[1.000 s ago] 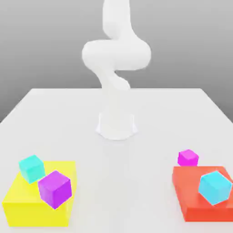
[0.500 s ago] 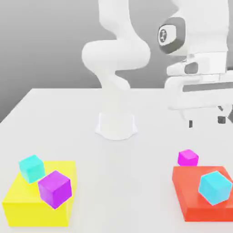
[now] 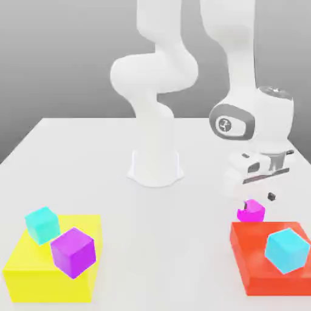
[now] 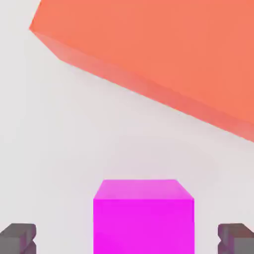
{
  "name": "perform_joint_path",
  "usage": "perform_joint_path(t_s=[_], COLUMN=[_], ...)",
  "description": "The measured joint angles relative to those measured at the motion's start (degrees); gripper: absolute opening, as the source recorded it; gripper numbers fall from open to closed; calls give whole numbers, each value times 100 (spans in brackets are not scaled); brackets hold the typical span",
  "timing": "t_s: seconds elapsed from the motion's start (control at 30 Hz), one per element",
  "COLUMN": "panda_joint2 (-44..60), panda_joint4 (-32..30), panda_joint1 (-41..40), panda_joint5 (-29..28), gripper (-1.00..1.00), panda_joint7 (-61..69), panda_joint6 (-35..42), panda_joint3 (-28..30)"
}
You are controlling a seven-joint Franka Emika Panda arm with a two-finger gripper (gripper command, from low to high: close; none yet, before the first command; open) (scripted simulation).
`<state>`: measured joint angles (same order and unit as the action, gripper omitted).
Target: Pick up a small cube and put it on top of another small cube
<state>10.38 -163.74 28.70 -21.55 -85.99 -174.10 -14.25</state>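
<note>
Surface: white tabletop [image 3: 91, 158] under a grey backdrop.
Gripper [image 4: 128, 238]: spread to its widest, holding nothing; you see a fingertip [image 4: 18, 237] on each side.
Small cube [image 3: 251, 211]: magenta, on the table just beside the red block [image 3: 261, 267].
Key relation: your cube sits beneath the hand, off-centre between the fingers, nearer the right one, faces square to them.
Next: judge a straight descent, then close.

My arm [image 3: 159, 73]: glossy white, smooth rounded tube segments, bulging joints. Base: white round collar [image 3: 156, 168] on table. Wrist housing [image 3: 255, 118]: white, with grey oval cap bearing small round white mark. Below it, white flat hand block with grey slots. My gripper [image 4: 127, 239]: 2 fingertips [image 4: 18, 238], dark grey, blocky, ridged pads.
</note>
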Motion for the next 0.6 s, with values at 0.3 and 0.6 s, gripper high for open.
perform_joint_path(t_s=[0.3, 0.6], panda_joint2=[506, -47], panda_joint4=[81, -22], panda_joint1=[929, 136], panda_joint5=[-568, 255], gripper=[-100, -100], panda_joint7=[-410, 183], panda_joint6=[-426, 1], panda_joint3=[1086, 68])
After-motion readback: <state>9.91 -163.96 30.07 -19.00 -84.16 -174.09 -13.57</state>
